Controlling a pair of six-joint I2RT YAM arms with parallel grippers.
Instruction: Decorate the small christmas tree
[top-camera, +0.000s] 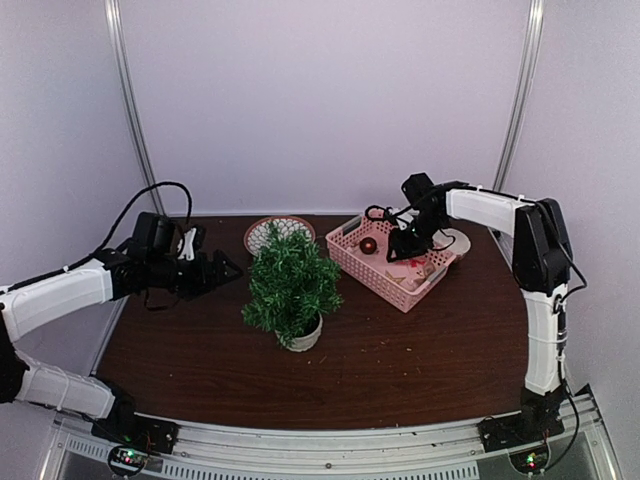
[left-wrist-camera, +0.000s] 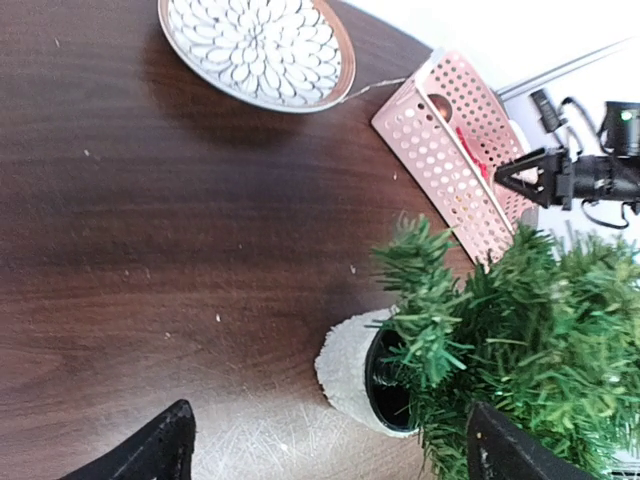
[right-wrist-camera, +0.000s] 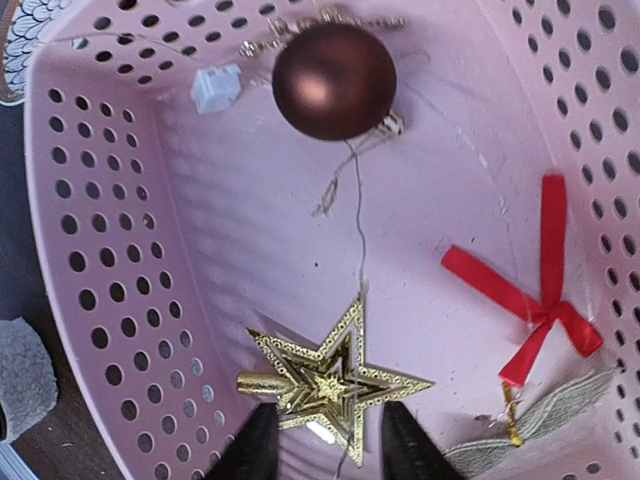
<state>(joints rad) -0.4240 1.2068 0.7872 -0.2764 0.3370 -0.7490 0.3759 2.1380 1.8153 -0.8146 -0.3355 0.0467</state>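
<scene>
Item count, positions given relative to the pink basket (top-camera: 345, 256), of which there is one.

Inside the basket: one brown ball (right-wrist-camera: 334, 80), one gold star (right-wrist-camera: 335, 380), one red bow (right-wrist-camera: 540, 300), one grey-gold bow (right-wrist-camera: 545, 425) and one small white block (right-wrist-camera: 216, 88).

Left of the basket in the top view: one small christmas tree (top-camera: 290, 280) and one patterned plate (top-camera: 256, 232).

Arms, two: the right arm (top-camera: 490, 210) reaches over the basket, and the left arm (top-camera: 60, 295) is well apart from it, beyond the tree.

Under the basket: one table (top-camera: 400, 360).
</scene>
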